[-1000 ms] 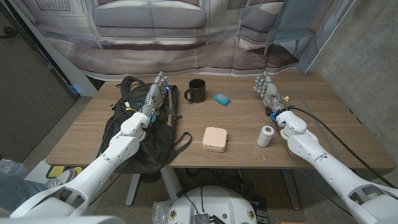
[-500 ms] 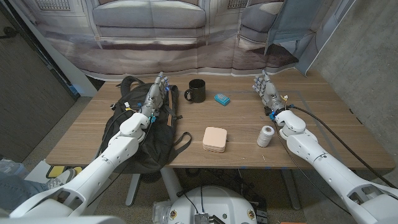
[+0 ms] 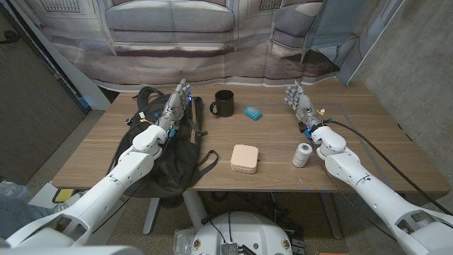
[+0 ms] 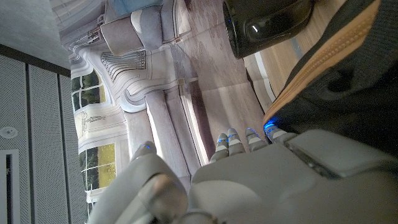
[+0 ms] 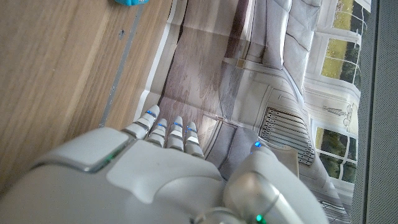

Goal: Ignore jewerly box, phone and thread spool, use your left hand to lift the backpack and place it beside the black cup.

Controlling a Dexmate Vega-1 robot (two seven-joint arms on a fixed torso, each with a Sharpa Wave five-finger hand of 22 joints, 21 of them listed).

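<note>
A black backpack (image 3: pixel 152 152) with tan zip lines lies on the left part of the wooden table (image 3: pixel 233 138), its straps trailing toward the front edge. My left hand (image 3: pixel 177 106) hovers over its upper part with fingers stretched out and apart, holding nothing. In the left wrist view the backpack (image 4: pixel 348 68) sits just past my left hand (image 4: pixel 261 180), with the black cup (image 4: pixel 264 25) beyond it. The black cup (image 3: pixel 223 103) stands right of the backpack's top. My right hand (image 3: pixel 301 103) is raised with fingers apart at the right side, empty.
A pink jewelry box (image 3: pixel 245 158) lies near the front middle. A white thread spool (image 3: pixel 303 154) stands to its right. A blue phone (image 3: pixel 253 112) lies right of the cup. A printed backdrop (image 3: pixel 226 42) hangs behind the table.
My left hand has edged a little farther over the backpack's top. My right hand has shifted slightly left and back.
</note>
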